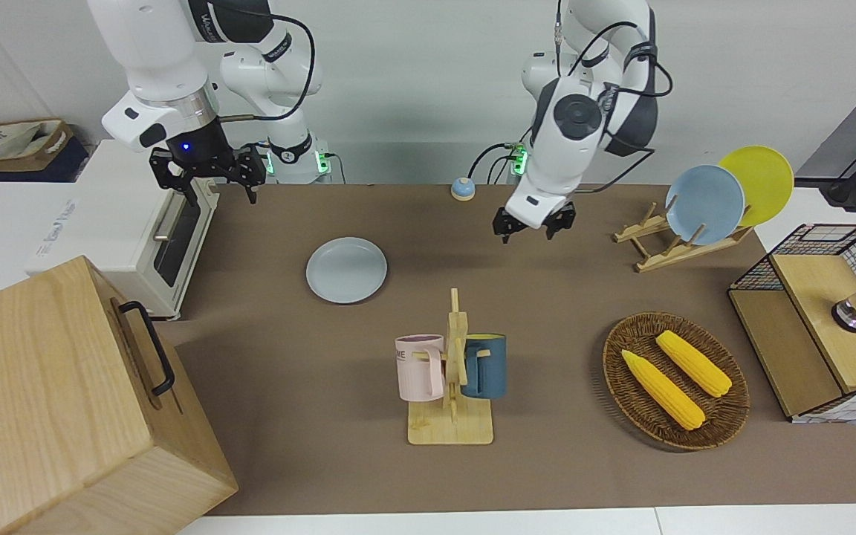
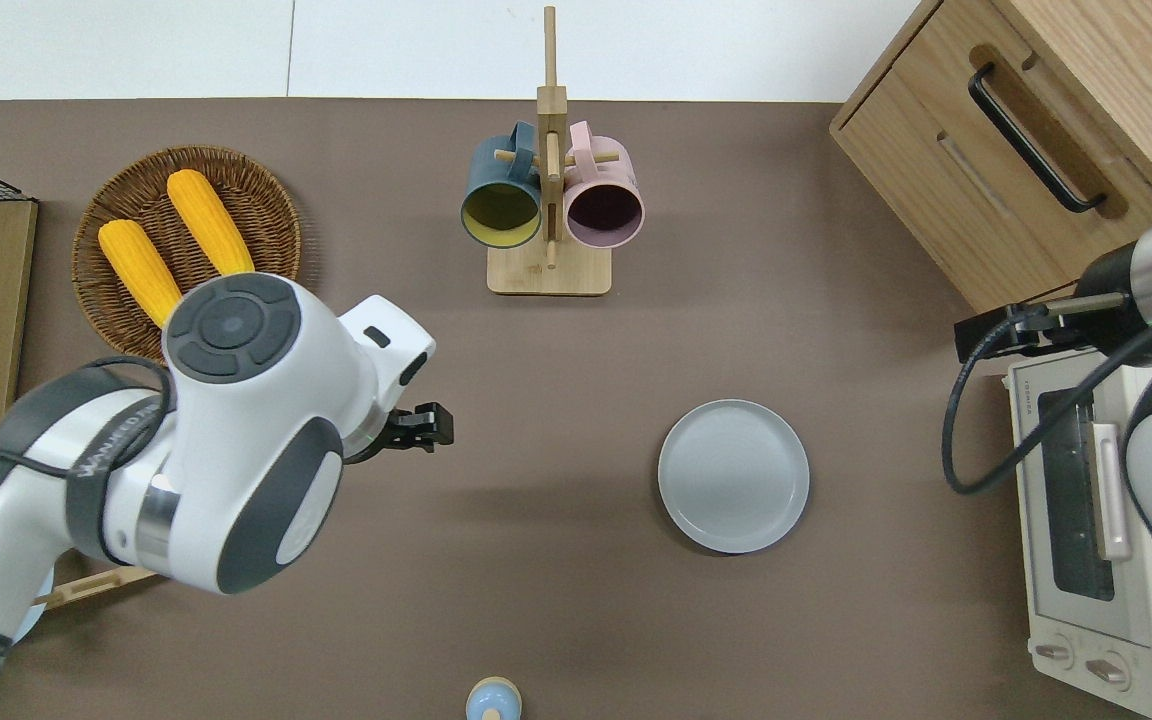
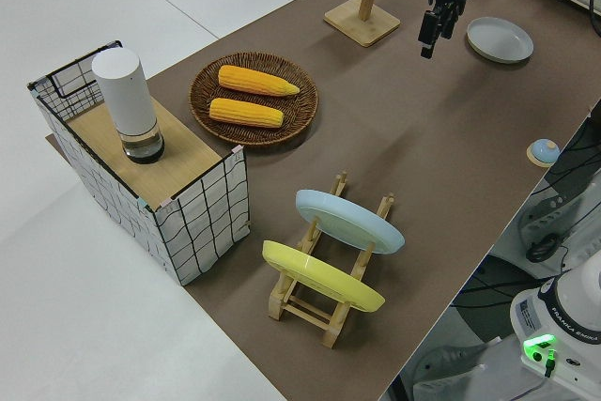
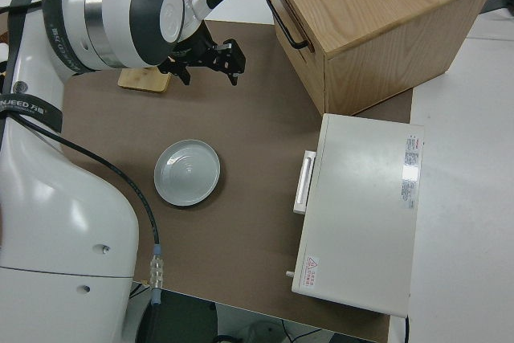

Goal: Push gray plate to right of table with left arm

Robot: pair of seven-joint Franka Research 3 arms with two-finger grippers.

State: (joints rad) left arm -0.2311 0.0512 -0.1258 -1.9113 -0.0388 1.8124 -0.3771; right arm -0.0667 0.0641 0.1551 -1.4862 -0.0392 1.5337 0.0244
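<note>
The gray plate [image 1: 346, 270] lies flat on the brown table mat [image 1: 287, 416], toward the right arm's end; it also shows in the overhead view [image 2: 733, 476], the left side view [image 3: 500, 38] and the right side view [image 4: 187, 172]. My left gripper [image 1: 527, 234] is up in the air over bare mat [image 2: 423, 430], about two plate widths from the plate toward the left arm's end, and holds nothing. It also shows in the left side view [image 3: 429, 33]. My right arm [image 1: 205, 171] is parked.
A mug rack [image 1: 452, 371] with a pink and a blue mug stands farther from the robots than the plate. A wicker basket [image 1: 725, 416] holds two corn cobs. A plate rack [image 1: 666, 253], toaster oven [image 1: 101, 215], wooden drawer box [image 1: 49, 401], wire shelf [image 1: 822, 312] and small bell [image 1: 461, 189] ring the table.
</note>
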